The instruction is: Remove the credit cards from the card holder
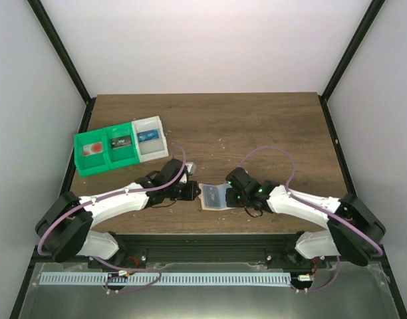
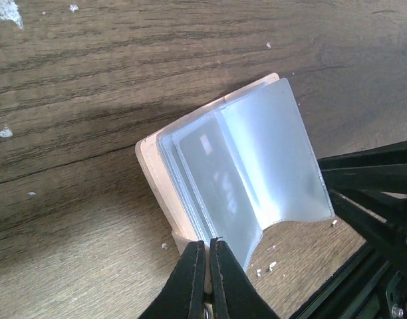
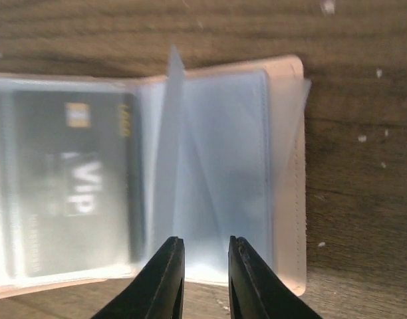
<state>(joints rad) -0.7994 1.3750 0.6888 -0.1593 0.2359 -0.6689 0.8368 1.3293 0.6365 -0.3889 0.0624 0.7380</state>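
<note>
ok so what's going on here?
Both arms are on the card holder, which lies open on the table. The left gripper is shut on the edge of its tan cover. The right gripper, jaws slightly apart, sits at the clear sleeves. A dark VIP card is in its sleeve, not yet pulled out. Green and white bins sit at the far left.

One legible word — "VIP" — on the dark credit card (image 3: 70, 186); rest blurred.

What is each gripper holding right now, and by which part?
The left gripper is shut on the card holder, pinching its tan cover's edge. The right gripper stands slightly open over the clear sleeves; it grips nothing that shows.
</note>
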